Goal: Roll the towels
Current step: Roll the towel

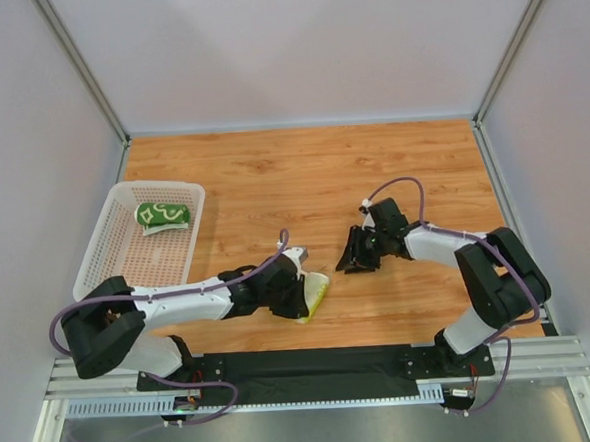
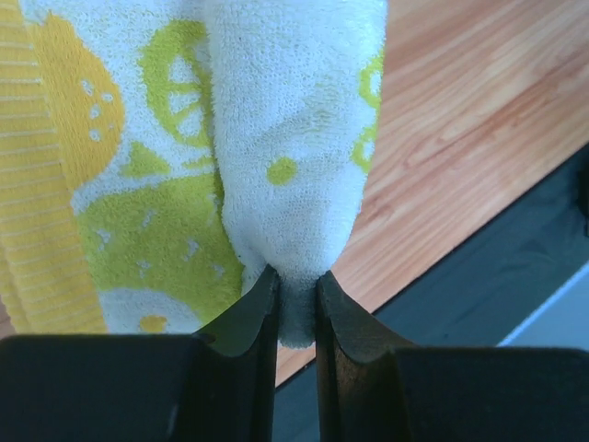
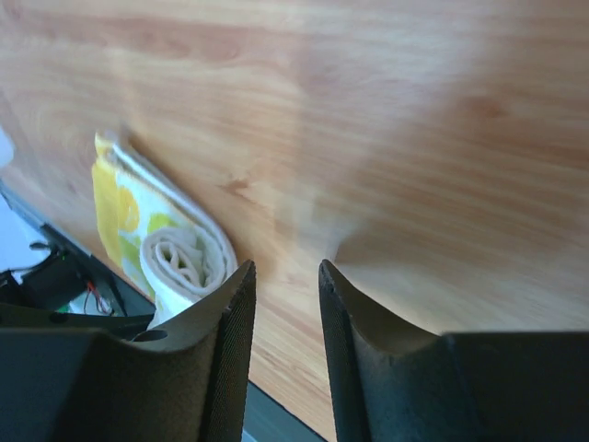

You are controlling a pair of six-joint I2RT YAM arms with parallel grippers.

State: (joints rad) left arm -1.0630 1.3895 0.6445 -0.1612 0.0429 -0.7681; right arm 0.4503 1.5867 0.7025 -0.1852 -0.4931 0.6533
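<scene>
Pinches yellow-and-lime terry towel point(image 2: 285, 110) in left gripper point(image 2: 296, 276) (jaws nearly together) — holds nothing in slightly parted right gripper point(image 3: 286, 272).

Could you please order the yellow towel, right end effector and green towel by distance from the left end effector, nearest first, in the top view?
1. Yellow towel: pinched in the left end effector.
2. Right end effector: to its right.
3. Green towel: in the basket, far left.

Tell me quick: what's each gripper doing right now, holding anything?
Left gripper: closed, pinching a fold of the yellow and lime-green towel.
Right gripper: open, holding nothing.
</scene>
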